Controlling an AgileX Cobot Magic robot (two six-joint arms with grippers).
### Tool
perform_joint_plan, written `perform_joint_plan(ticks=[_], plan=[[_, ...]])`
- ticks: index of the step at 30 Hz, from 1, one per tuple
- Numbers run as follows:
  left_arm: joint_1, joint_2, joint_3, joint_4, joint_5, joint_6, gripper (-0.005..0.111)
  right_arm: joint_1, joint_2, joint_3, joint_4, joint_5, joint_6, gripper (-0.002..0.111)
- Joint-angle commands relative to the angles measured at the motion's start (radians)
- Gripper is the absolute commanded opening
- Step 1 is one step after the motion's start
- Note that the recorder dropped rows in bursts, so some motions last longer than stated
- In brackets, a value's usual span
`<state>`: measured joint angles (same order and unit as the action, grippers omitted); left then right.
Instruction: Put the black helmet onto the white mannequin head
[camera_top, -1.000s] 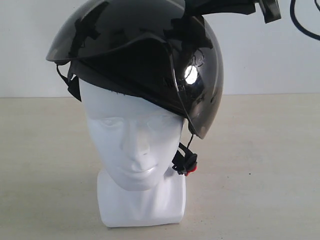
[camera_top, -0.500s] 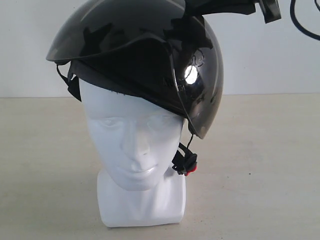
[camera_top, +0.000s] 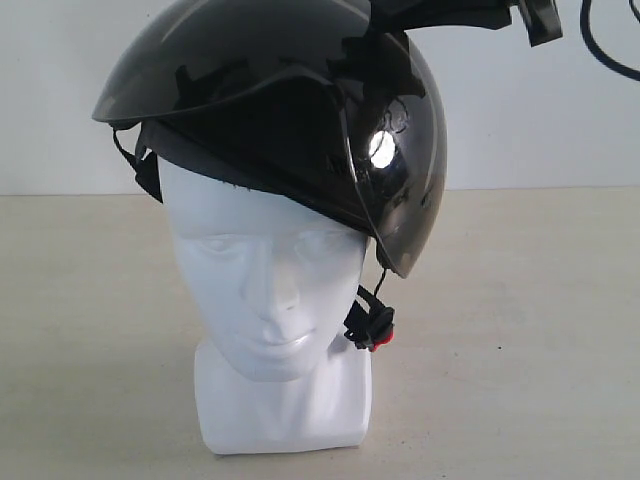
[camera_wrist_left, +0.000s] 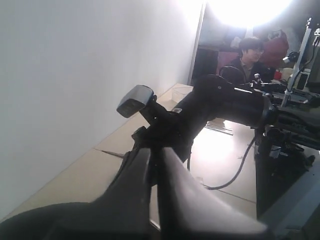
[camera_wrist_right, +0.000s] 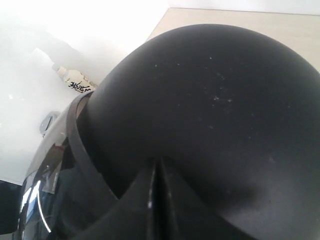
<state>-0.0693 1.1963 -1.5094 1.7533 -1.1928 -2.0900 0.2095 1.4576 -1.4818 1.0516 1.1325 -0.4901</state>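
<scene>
The black helmet is seated, tilted, on the white mannequin head at mid-counter. The right jaws are clenched empty at its crown; the left jaws are clenched too, turned away. Placing is judged nearly finished; a gentle levelling press is called for.

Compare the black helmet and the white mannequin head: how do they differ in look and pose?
The black helmet is dark with a smoky visor; the white mannequin head is plain white. The helmet sits tilted; the head stands upright. The helmet is wider, overhanging the head. Both are rounded, but only the helmet is glossy.
</scene>
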Motion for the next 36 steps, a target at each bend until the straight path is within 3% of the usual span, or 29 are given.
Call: perform_joint_plan(ticks=[1,5,11,18,24,27,32,36], plan=[[-0.005,-0.004,0.003,-0.016,0.048,0.091,0.004,0.010,-0.004,0.004,-0.027,0.015,-0.009,0.000],[-0.005,-0.020,0.062,-0.189,0.104,0.291,0.004,0.010,-0.004,0.004,-0.027,0.015,-0.009,0.000],[-0.005,-0.114,0.215,-0.291,0.375,0.602,0.004,0.010,-0.004,0.004,-0.027,-0.004,-0.009,0.000],[-0.005,-0.214,0.329,-0.290,0.863,0.642,0.004,0.010,-0.004,0.004,-0.027,-0.008,-0.009,0.000],[-0.005,-0.247,0.406,-0.198,1.092,0.666,0.004,0.010,-0.004,0.004,-0.027,-0.008,-0.009,0.000],[-0.005,-0.271,0.450,-0.109,1.117,0.625,0.004,0.010,-0.004,0.004,-0.027,-0.010,-0.009,0.000],[-0.005,-0.287,0.461,-0.097,1.108,0.599,0.004,0.010,-0.004,0.004,-0.027,-0.010,-0.009,0.000],[-0.005,-0.287,0.461,-0.097,1.029,0.531,0.004,0.010,-0.004,0.004,-0.027,-0.011,-0.007,0.000]])
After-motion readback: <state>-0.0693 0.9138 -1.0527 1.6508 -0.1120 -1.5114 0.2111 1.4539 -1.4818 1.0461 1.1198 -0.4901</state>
